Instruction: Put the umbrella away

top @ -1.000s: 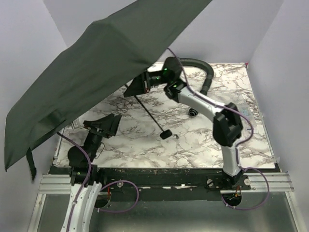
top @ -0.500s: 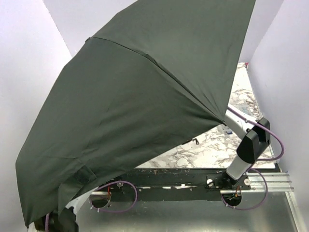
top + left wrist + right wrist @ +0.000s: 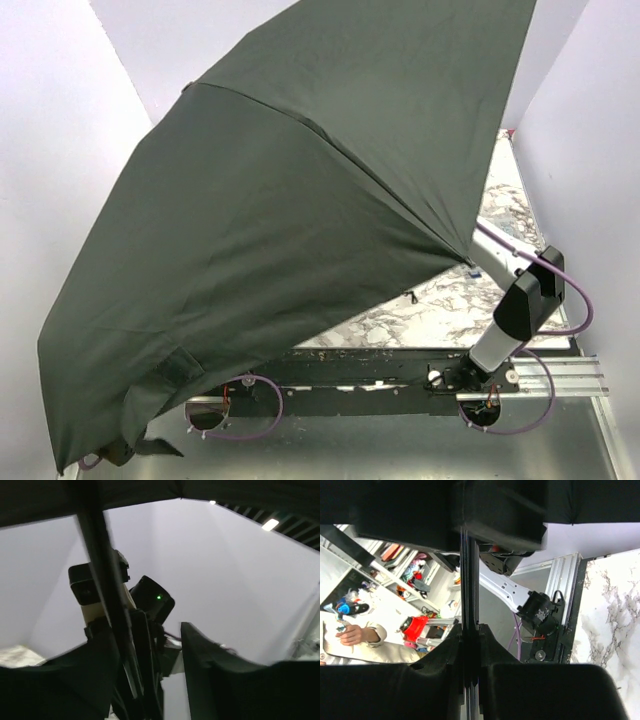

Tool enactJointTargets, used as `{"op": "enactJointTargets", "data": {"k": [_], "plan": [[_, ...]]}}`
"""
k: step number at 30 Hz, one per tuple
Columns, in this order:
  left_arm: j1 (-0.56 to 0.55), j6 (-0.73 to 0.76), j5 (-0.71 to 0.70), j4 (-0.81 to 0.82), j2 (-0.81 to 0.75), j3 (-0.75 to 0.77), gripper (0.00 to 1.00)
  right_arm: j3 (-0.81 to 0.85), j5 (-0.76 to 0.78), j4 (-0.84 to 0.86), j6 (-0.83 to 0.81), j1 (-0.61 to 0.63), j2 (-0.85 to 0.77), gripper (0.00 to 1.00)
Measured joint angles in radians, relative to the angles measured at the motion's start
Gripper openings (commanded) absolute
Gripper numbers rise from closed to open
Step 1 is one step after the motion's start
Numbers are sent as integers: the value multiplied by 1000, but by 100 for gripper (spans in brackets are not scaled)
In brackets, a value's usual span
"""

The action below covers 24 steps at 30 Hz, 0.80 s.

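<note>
Your right gripper pinches the thin shaft of the open umbrella, which overhangs the marbled table; your left gripper stands spread, the shaft passing close by one finger

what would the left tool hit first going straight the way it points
Likely the thin dark shaft of the black fabric umbrella, just ahead; the right tool sits close behind, depth unclear.

A robot lab: a marble-print table boxed in by plain white walls, an arm bolted to aluminium rails with purple cables, and beyond it cluttered shelves, a person in a beige coat and strip lights.
</note>
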Motion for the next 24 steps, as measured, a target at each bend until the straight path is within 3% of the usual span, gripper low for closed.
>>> {"op": "enactJointTargets", "data": {"k": [1, 3, 4, 6, 8, 12, 16, 18, 19, 21, 22, 24], "plan": [[-2, 10, -3, -14, 10, 9, 3, -2, -6, 0, -2, 0, -2, 1], [-5, 17, -9, -34, 34, 23, 0, -2, -14, -7, -18, 0, -10, 1], [-6, 8, -9, -30, 42, 27, 0, -2, -13, -21, -34, -2, -16, 7], [-19, 30, -10, -63, 42, 45, 0, 4, -10, -73, -96, -10, -22, 33], [-28, 62, -24, -124, 33, 60, 0, 53, 23, -239, -231, -13, -25, 51], [-86, 157, -101, -383, -4, 149, 0, 172, 176, -539, -520, -11, -31, 65], [-174, 240, -232, -607, -19, 248, 0, 213, 250, -684, -679, -11, -56, 64], [-222, 269, -303, -692, -14, 288, 0, 225, 264, -726, -723, -11, -63, 56], [-248, 288, -344, -735, -3, 314, 0, 229, 269, -742, -739, -11, -64, 46], [-288, 323, -417, -804, 19, 356, 0, 229, 274, -771, -768, -11, -68, 13], [-307, 344, -451, -833, 35, 374, 0, 230, 271, -785, -775, -11, -69, 3], [-327, 370, -489, -854, 55, 387, 0, 231, 276, -818, -779, -7, -73, 1]]}}
